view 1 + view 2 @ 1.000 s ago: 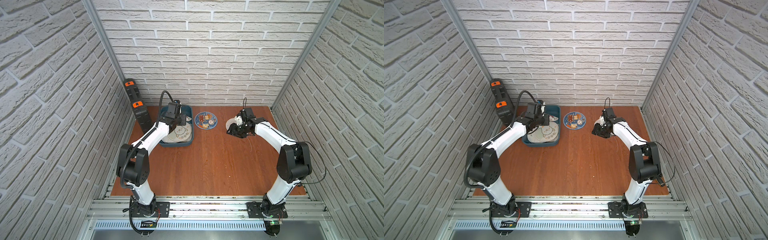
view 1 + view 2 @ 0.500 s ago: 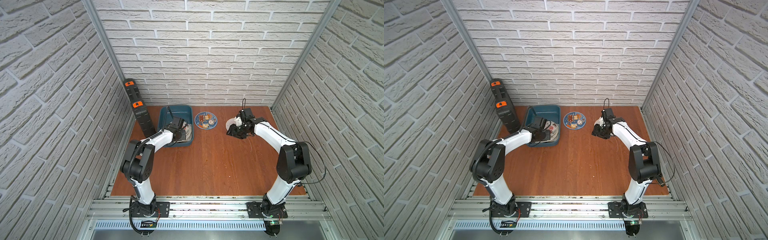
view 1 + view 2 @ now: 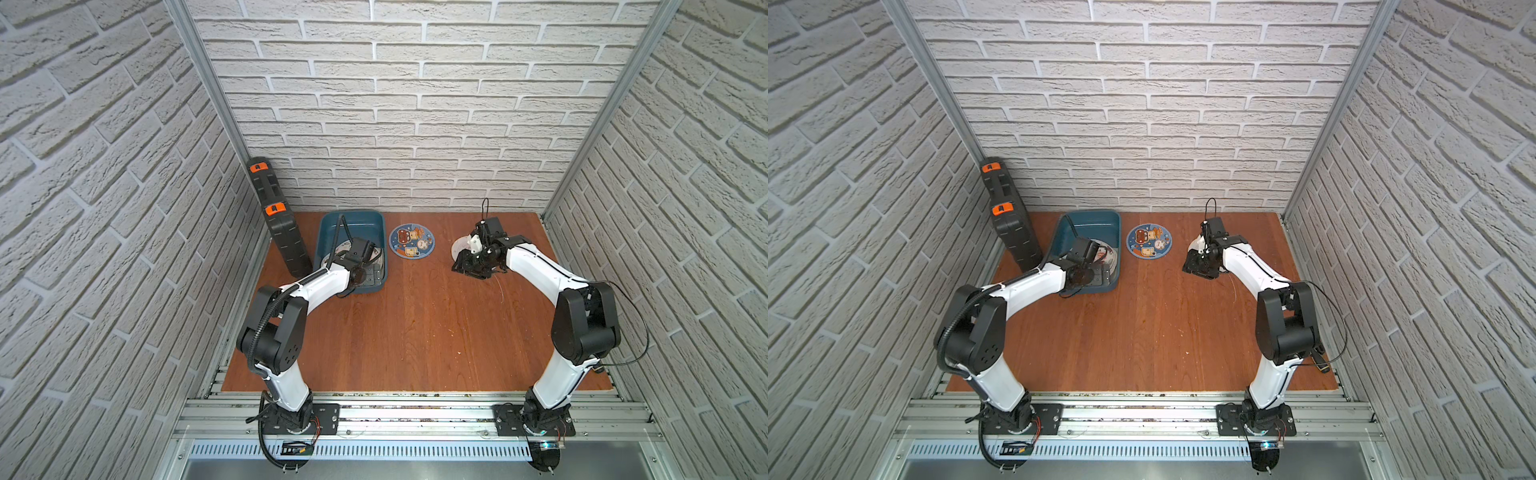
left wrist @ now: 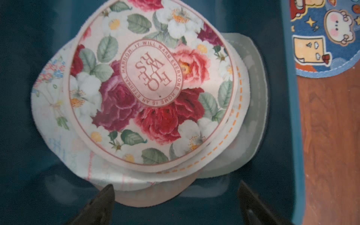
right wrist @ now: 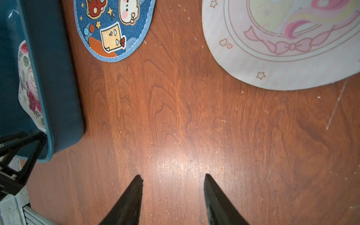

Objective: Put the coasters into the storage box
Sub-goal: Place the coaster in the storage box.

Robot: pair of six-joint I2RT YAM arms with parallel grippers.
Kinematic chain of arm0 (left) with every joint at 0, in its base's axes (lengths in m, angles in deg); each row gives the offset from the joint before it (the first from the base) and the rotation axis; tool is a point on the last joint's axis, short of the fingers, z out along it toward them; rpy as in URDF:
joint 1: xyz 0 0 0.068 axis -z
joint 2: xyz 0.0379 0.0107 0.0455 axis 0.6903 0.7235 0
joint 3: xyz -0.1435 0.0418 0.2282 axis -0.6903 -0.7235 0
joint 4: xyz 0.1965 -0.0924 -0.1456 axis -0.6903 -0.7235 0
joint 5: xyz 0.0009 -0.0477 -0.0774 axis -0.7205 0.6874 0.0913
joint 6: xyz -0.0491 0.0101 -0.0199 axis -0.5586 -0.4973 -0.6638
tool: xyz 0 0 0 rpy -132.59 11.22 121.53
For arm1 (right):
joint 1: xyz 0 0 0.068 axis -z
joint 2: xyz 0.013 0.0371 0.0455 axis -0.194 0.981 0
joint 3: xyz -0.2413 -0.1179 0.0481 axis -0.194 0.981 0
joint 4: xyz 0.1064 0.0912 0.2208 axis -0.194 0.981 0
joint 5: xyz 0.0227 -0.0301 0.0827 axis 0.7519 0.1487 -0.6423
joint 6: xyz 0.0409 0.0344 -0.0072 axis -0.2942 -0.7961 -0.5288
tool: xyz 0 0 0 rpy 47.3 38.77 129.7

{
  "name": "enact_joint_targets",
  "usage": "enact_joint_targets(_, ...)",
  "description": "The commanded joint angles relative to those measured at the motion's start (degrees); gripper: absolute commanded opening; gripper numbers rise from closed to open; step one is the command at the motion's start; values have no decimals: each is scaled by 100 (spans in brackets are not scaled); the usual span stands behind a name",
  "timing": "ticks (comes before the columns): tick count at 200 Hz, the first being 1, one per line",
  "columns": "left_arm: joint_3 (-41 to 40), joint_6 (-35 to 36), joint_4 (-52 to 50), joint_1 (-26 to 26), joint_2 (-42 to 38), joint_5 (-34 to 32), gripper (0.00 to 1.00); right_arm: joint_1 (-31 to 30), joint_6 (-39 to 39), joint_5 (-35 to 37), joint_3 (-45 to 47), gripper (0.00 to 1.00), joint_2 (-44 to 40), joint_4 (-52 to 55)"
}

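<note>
Left gripper: jaws apart, empty, over floral stack inside box; drop looks done. Right gripper: jaws apart, empty, above bare table. Blue coaster lies just right of box, pale coaster farther right. Next: pinch a thin edge.

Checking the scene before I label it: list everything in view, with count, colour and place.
storage box: one, teal, back left of the table
stacked coasters: at least four, floral one on top, pale ones beneath, inside the storage box
blue coaster: one, blue with cartoon prints, on the table beside the storage box
white coaster: one, white with a pink bow print, on the table near the right gripper
black case: one, black with orange latches, upright by the left wall
table: one, reddish-brown wood
left gripper: one, black, open above the stacked coasters
right gripper: one, black, open over bare table, holding nothing
</note>
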Motion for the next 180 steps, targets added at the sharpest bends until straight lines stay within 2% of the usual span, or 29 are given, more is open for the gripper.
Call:
enact_joint_targets(1, 310, 227, -169, 233, -304, -550, 98, -35, -28, 92, 10, 52, 137, 37)
enact_joint_targets(49, 670, 548, 226, 885, -387, -659, 98, -35, -57, 107, 95, 52, 183, -103)
enact_joint_targets(77, 786, 572, 846, 1227, -223, -188, 98, -35, -52, 85, 124, 52, 209, -115)
enact_joint_targets(113, 1319, 418, 1275, 1454, 519, 690, 98, 55, -141, 190, 165, 51, 183, -173)
enact_joint_targets(180, 2584, 125, 1303, 1599, 2037, 1489, 98, 502, -213, 301, 268, 51, 192, -342)
